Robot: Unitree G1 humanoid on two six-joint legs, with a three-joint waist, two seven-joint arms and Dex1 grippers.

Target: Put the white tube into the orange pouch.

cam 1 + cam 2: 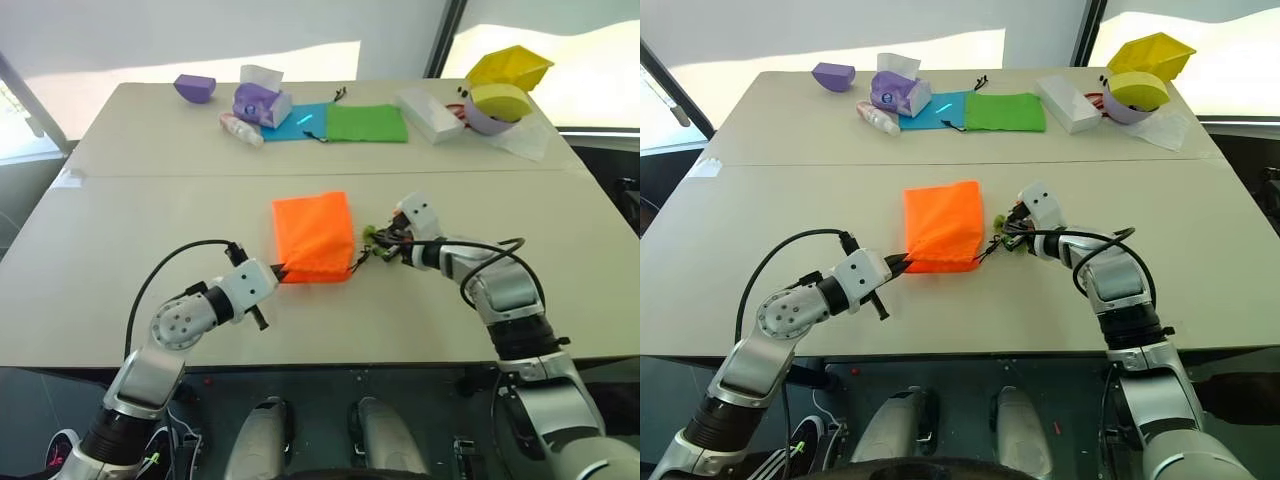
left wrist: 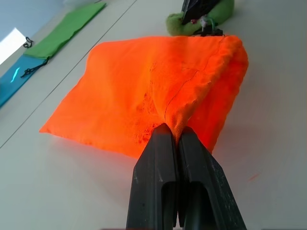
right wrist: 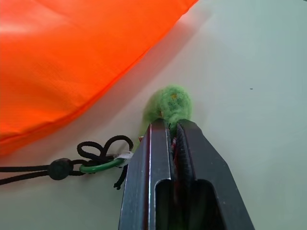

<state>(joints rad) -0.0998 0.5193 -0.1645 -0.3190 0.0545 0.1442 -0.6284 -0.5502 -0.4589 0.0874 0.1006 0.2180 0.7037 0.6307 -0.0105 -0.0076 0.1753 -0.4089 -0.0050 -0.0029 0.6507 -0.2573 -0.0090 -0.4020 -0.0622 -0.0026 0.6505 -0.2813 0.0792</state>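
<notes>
Tabletop (image 1: 150, 300): bulging orange pouch (image 1: 312, 235), contents hidden.

The left arm reaches forward and right, its elbow bent low on the near left; the left gripper (image 2: 173, 135) is pinched tight on the orange pouch (image 1: 312, 236). The right arm bends inward from the near right, and the right gripper (image 3: 172, 128) is clamped on the green fuzzy loop (image 3: 171, 103).
</notes>
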